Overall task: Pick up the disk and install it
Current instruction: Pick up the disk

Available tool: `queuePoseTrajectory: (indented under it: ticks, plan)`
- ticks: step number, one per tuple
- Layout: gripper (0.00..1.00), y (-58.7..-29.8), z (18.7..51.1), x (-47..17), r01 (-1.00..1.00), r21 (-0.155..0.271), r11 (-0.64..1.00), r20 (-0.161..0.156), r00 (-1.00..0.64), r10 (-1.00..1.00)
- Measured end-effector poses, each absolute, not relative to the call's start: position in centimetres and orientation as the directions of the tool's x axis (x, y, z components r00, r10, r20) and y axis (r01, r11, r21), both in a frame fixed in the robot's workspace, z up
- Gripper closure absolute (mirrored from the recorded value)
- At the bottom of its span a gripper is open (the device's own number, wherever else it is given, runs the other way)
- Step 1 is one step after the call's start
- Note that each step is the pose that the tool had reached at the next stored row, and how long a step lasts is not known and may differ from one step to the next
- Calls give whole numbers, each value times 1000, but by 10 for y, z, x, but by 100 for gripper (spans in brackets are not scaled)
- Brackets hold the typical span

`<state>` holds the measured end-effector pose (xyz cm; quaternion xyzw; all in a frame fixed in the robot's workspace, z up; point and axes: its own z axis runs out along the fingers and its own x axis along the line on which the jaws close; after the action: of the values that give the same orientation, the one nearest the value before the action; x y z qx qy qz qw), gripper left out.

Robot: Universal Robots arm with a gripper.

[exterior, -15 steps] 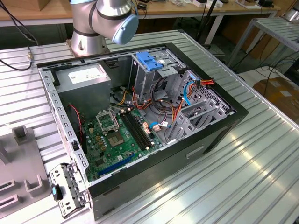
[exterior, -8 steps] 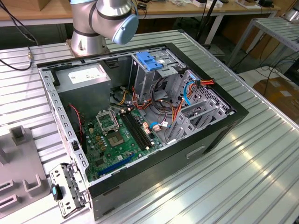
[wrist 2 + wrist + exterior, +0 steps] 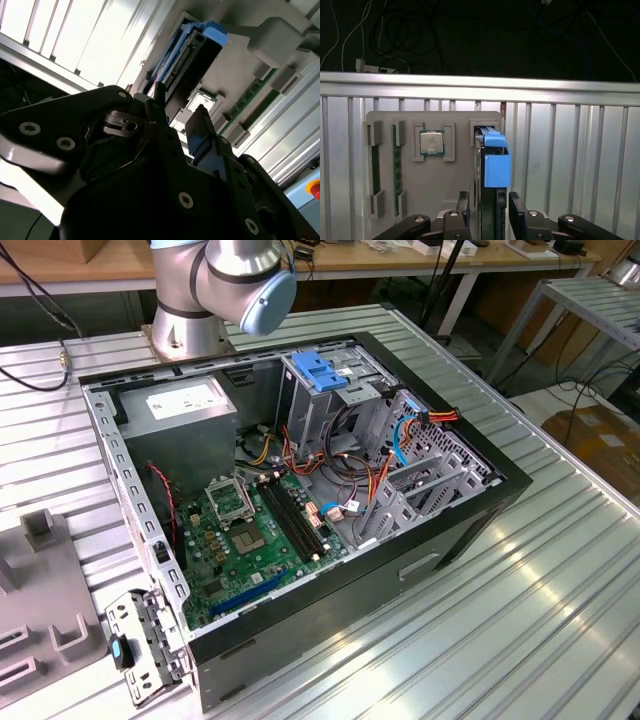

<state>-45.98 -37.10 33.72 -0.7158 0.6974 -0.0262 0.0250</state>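
The upright disk [image 3: 492, 160] was seen between the gripper's [image 3: 488, 196] parted fingers [image 3: 464, 205]; centring should probably be kept for even contact.

Exterior view: off the arm, high, looking slantwise down on the open computer case [image 3: 400, 575] and the table [image 3: 530, 630]; middle distance.
First wrist view: near, looking along the gripper [image 3: 489, 200] onto the grey tray [image 3: 420, 190] and the disk [image 3: 496, 165] standing in it.
Second wrist view: very near, tilted, looking past the gripper's [image 3: 180, 100] body at them.
Shared: both wrist views share gripper, disk, grey tray; a grey tray [image 3: 40, 575] lies at the exterior view's left.
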Motion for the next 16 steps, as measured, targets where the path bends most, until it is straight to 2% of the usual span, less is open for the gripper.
queuePoseTrajectory:
  ticks: [7,16]
  plan:
    - [55,-371,336,-461,-997,-65,39,-11,-39,-999]
    - [55,-371,335,-467,-998,-64,-9,-11,10,-1000]
